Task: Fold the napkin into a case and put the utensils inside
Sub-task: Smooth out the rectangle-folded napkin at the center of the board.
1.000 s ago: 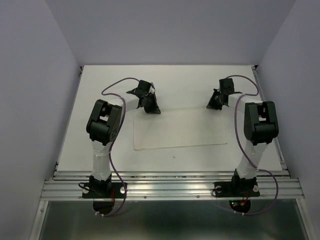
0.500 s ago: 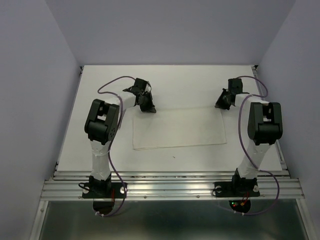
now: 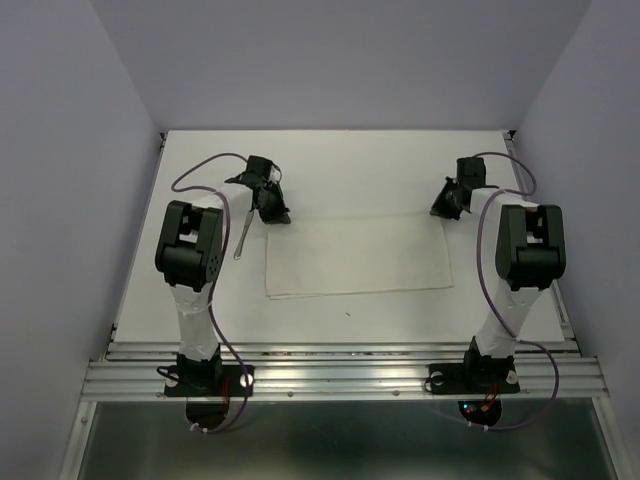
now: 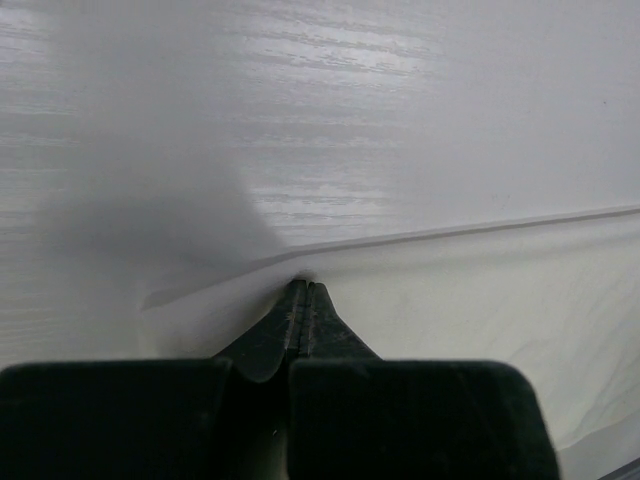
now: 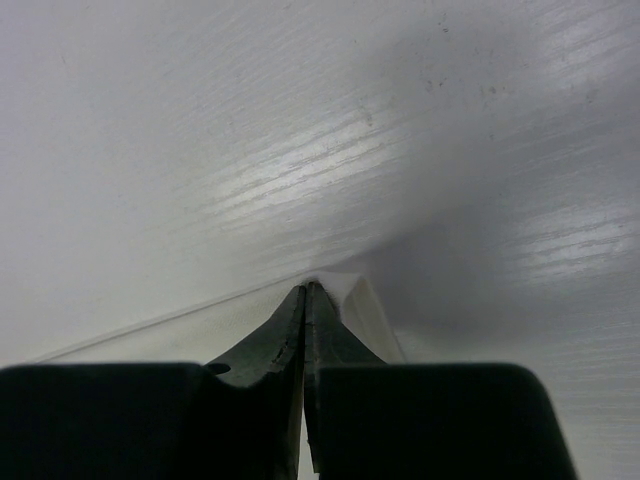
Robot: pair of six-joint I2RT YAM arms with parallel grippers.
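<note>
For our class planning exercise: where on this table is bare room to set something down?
Free: the far strip of table behind the napkin, left gripper and right gripper; the near strip between napkin and rail. Crowded: left of the napkin, where a utensil lies by the left arm.

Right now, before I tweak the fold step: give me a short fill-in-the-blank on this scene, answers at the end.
1. The left gripper is shut on the far-left ____ of the napkin.
2. The right gripper pinches the napkin at its far-____ corner.
3. One slim utensil lies on the table, to the ____ of the napkin, not inside it.

Missing words: corner; right; left.
</note>
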